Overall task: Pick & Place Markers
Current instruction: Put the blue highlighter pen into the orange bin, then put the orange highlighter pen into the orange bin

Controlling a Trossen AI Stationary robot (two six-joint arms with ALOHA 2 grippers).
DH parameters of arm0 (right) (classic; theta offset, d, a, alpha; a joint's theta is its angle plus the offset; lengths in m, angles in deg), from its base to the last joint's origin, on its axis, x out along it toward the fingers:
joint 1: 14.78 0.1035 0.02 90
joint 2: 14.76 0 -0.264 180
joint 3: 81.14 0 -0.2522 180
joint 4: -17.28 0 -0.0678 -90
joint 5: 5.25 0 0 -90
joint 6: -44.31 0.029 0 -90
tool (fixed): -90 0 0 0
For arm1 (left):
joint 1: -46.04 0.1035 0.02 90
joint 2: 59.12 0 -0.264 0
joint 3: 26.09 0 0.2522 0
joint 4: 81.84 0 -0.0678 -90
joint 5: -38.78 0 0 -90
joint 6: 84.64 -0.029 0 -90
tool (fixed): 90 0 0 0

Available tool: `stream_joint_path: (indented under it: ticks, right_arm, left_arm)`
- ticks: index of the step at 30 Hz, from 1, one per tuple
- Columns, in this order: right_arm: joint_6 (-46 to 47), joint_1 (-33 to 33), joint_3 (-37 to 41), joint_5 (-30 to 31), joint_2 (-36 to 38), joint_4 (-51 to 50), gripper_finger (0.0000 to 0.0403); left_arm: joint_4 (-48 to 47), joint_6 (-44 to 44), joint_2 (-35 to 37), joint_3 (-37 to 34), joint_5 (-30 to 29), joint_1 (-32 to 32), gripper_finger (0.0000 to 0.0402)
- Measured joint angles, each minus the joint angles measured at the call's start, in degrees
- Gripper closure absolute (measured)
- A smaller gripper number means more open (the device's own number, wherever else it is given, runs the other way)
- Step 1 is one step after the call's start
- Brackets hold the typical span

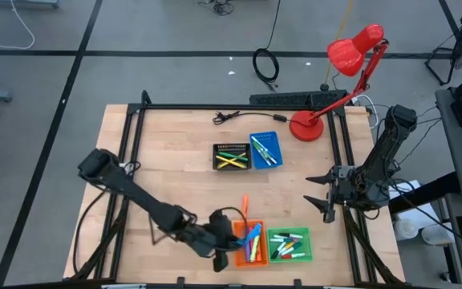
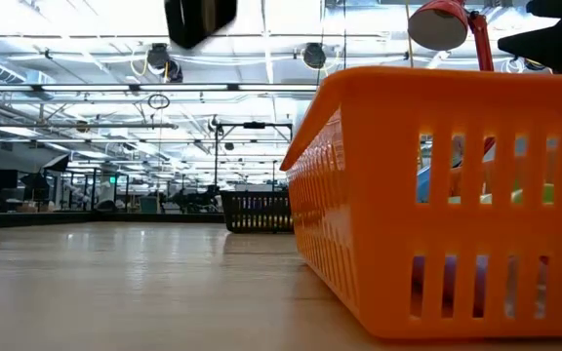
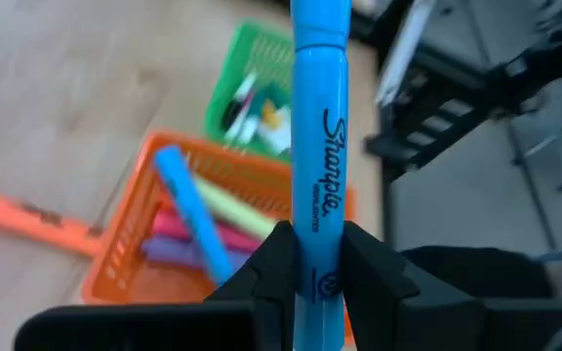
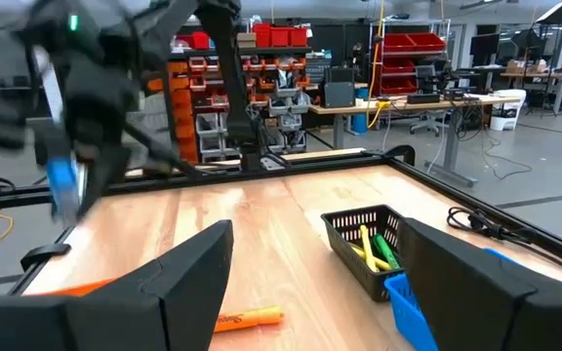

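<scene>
A blue Sharpie marker (image 3: 318, 146) sits clamped between the two dark fingers of my left tool (image 3: 312, 261), its barrel pointing away from the wrist. I see that tool (image 1: 229, 241) at the near edge of the wooden bench (image 1: 175, 168), just beside the orange slotted plastic tray (image 1: 249, 243), which already holds blue, pink and yellow markers (image 3: 203, 224). One orange marker (image 1: 245, 204) lies loose on the bench just behind that tray. Next to it, the green plastic tray (image 1: 289, 245) holds white-bodied markers. Farther back, the black tray (image 1: 231, 156) carries yellow and green markers, with the blue tray (image 1: 265, 150) beside it. My right tool (image 1: 325, 198) waits at the right side, fingers spread wide and holding nothing.
</scene>
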Motion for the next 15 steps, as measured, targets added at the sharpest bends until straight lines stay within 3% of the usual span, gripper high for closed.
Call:
stream_joint_path:
  ticks: [2,10,15]
  right_arm:
    - [0.0,-0.4,0.0,0.0,0.0,0.0,0.0124]
    - [0.0,-1.2,0.0,-0.3,0.0,-0.3,0.0124]
    - [0.0,-1.2,0.0,-0.3,0.0,-0.4,0.0124]
  left_arm:
    - [0.1,1.1,-2.4,0.0,0.7,0.6,0.0341]
    - [3.5,6.6,-9.1,0.0,12.8,5.3,0.0334]
    - [3.4,8.5,-9.5,0.1,18.9,6.5,0.0236]
